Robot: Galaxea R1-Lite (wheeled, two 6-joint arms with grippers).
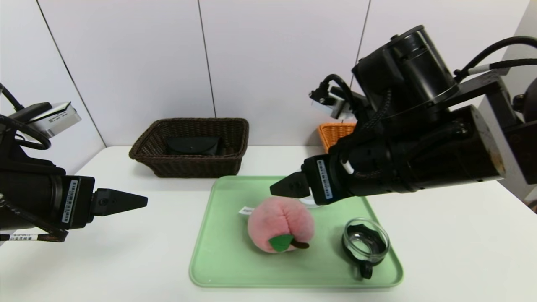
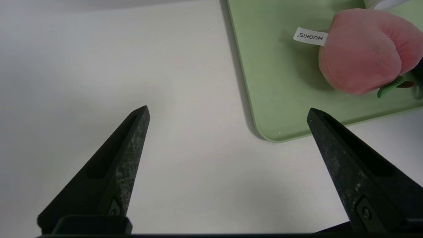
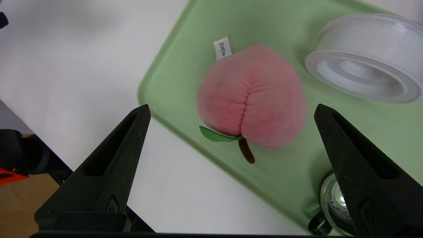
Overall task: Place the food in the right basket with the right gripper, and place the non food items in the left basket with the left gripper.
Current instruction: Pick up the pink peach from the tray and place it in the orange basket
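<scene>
Left gripper (image 2: 228, 107): fingers wide apart, empty, over the worktop (image 1: 138, 260), at the tray's nine o'clock. Dark brown basket (image 1: 197, 167): holds the black pouch (image 1: 193, 145). Green tray (image 1: 235, 272): plush peach (image 1: 277, 224) central, glass cup (image 1: 365, 243) toward four o'clock. Right gripper (image 3: 233, 105): above the peach, fingers wide apart, empty.

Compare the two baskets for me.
The dark brown basket shows whole; the orange basket is mostly hidden behind the right arm. A black pouch lies in the brown basket; whether the orange basket holds anything, I cannot tell. Both are woven and stand beyond the tray.
</scene>
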